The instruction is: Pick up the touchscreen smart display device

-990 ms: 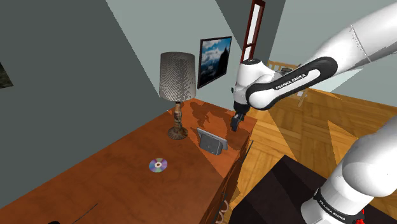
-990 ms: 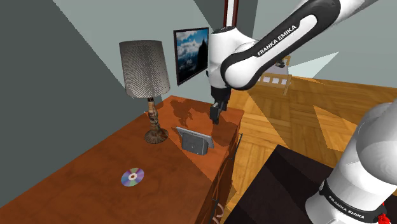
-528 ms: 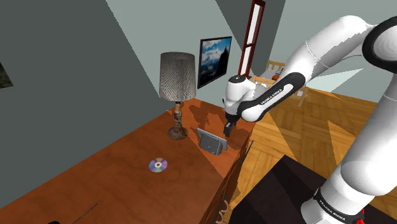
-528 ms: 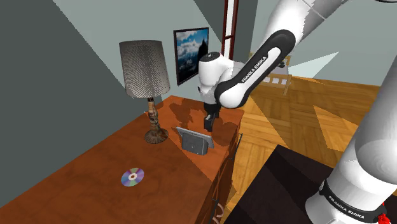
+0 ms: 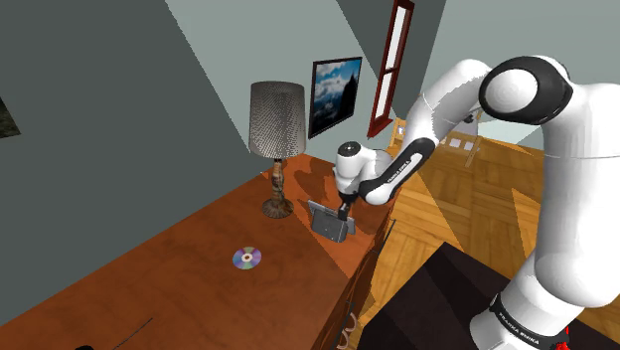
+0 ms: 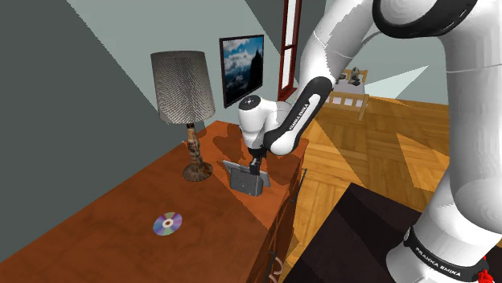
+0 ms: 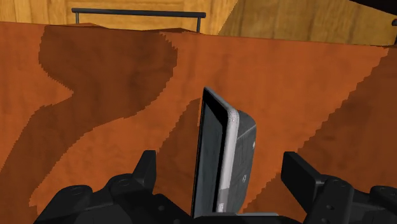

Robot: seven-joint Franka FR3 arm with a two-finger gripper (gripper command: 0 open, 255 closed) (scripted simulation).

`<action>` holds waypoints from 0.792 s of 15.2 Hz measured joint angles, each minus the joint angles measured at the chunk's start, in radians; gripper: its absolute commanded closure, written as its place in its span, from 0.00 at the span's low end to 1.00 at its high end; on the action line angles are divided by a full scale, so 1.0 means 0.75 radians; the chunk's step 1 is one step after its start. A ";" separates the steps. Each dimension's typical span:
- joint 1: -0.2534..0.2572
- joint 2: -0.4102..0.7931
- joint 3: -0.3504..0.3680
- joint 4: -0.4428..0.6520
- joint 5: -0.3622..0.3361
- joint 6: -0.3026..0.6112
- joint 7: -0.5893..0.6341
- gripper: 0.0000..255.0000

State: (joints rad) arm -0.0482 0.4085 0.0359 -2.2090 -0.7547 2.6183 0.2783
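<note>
The smart display (image 5: 328, 221) is a small grey tablet-like device with a dark screen, standing upright near the wooden table's edge (image 5: 343, 261). It also shows in the second exterior view as the display (image 6: 244, 179). My gripper (image 5: 344, 210) has come down right over its top, also seen as the gripper (image 6: 255, 168). In the wrist view the display (image 7: 232, 149) stands edge-on between my two black fingers (image 7: 146, 168), which stand wide apart and touch neither side. My gripper (image 7: 222, 168) is open.
A lamp (image 5: 275, 134) with a grey mesh shade stands just behind the display. A CD (image 5: 246, 259) lies further along the table. A framed picture (image 5: 335, 91) hangs on the wall. A black bar handle (image 7: 137, 12) shows beyond the table's edge. The dark stand (image 5: 447, 298) sits at lower right.
The arm has swung down and toward the shoulder view's left, bringing the gripper from above the table's edge to straddle the display's top. The display has not moved.
</note>
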 measured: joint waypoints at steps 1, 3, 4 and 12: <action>0.016 0.047 -0.016 0.035 -0.035 0.006 0.024 0.00; 0.026 0.102 -0.036 0.074 -0.070 0.020 0.043 0.00; 0.032 0.121 -0.042 0.085 -0.082 0.028 0.055 0.00; 0.061 0.236 -0.084 0.131 -0.149 0.089 0.134 1.00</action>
State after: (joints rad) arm -0.0021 0.5852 -0.0273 -2.1106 -0.8667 2.6854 0.3785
